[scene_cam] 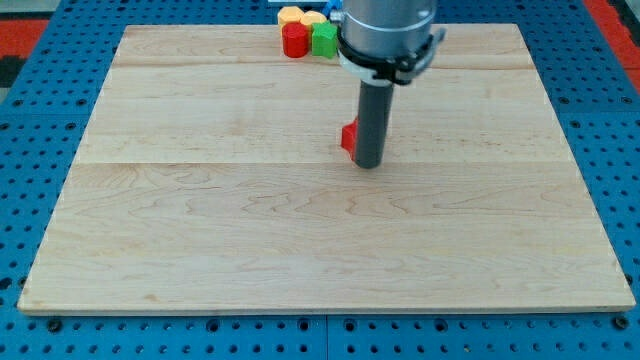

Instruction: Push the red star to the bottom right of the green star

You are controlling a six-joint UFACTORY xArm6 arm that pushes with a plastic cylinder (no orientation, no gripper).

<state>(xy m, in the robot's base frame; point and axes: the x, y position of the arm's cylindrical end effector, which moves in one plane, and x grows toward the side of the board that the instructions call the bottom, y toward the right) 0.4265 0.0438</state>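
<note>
The red star (349, 137) lies near the board's middle, mostly hidden behind my rod; only its left edge shows. My tip (368, 163) rests on the board just to the star's lower right, touching or nearly touching it. The green star (324, 39) sits at the view's top in the cluster of blocks, partly hidden by the arm's body.
At the view's top edge a red cylinder (294, 39) stands left of the green star, with yellow blocks (293, 15) behind it. A blue block shows above them, mostly hidden. The wooden board (200, 250) lies on a blue pegboard.
</note>
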